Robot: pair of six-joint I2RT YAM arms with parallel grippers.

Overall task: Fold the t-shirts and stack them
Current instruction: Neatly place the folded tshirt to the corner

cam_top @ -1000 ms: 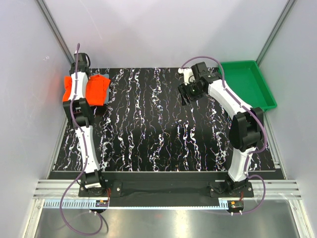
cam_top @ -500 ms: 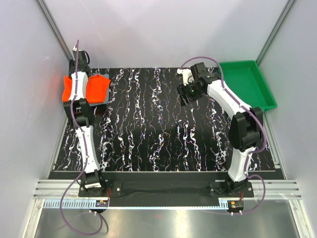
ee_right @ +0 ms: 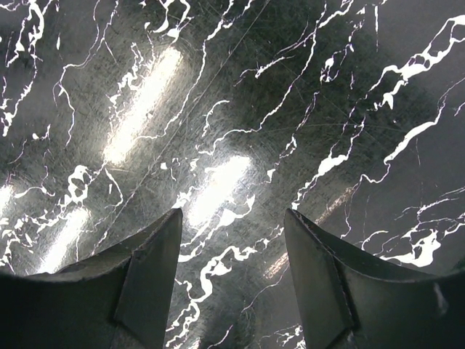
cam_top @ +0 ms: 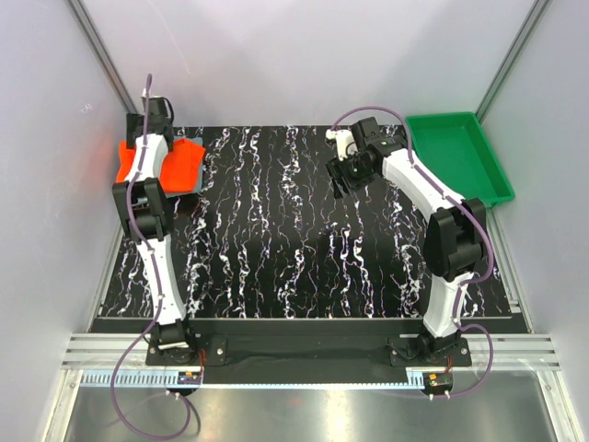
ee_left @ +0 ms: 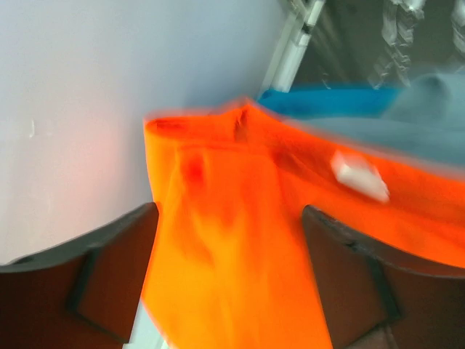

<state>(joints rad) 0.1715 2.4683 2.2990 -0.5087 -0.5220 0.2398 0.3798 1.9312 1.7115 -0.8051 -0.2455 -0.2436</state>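
Observation:
The orange-red t-shirt (cam_top: 184,164) lies folded at the table's far left corner, on top of the grey-blue t-shirt (cam_top: 197,183), of which only an edge shows. My left gripper (cam_top: 155,124) hangs over the stack's far edge. In the left wrist view its jaws (ee_left: 229,211) stand wide open, with orange cloth (ee_left: 240,276) between them and not clamped. The grey-blue t-shirt (ee_left: 421,123) shows behind it. My right gripper (cam_top: 345,175) is open above the bare table (ee_right: 218,87), and nothing is between its fingers (ee_right: 232,214).
A green plastic tray (cam_top: 460,157) sits at the far right of the black marbled table (cam_top: 294,249). The grey side wall (ee_left: 87,109) stands close to the left of the stack. A white label (ee_left: 360,174) shows on the orange cloth.
My left gripper has gone from shut to wide open, letting go of the orange-red t-shirt, and its wrist has lifted slightly toward the back. The right gripper drifted a little left.

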